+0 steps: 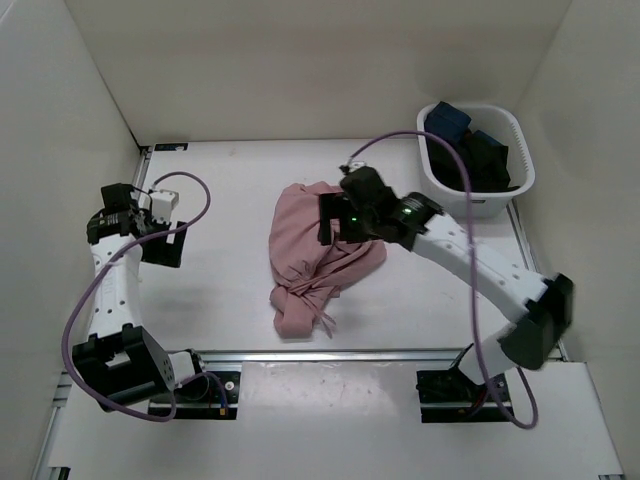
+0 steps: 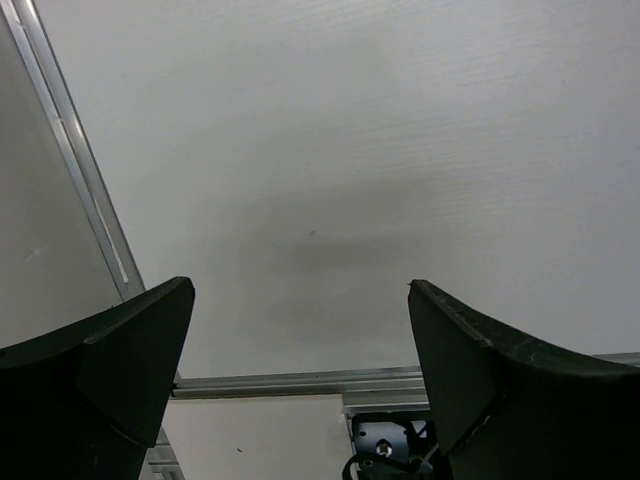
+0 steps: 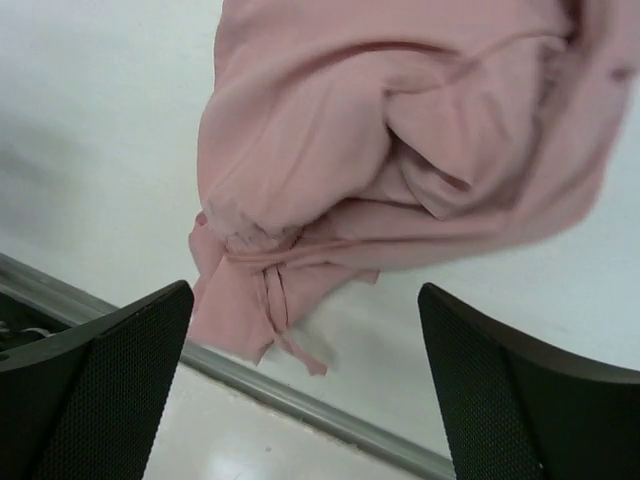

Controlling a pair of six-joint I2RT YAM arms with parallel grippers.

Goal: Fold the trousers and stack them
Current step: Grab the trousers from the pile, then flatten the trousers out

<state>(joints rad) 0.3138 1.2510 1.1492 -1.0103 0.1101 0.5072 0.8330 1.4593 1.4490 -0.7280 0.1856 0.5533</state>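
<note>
The dusty-pink trousers lie crumpled in a heap at the middle of the white table, with the gathered drawstring waist toward the near edge. In the right wrist view the trousers fill the upper part and the drawstring hangs near the rail. My right gripper hovers over the heap's right side, open and empty; in its own view the right gripper holds nothing. My left gripper is open and empty at the far left, away from the trousers; the left gripper sees only bare table.
A white basket with dark blue and black garments stands at the back right. A metal rail runs along the table's near edge. White walls enclose the table on the left, back and right.
</note>
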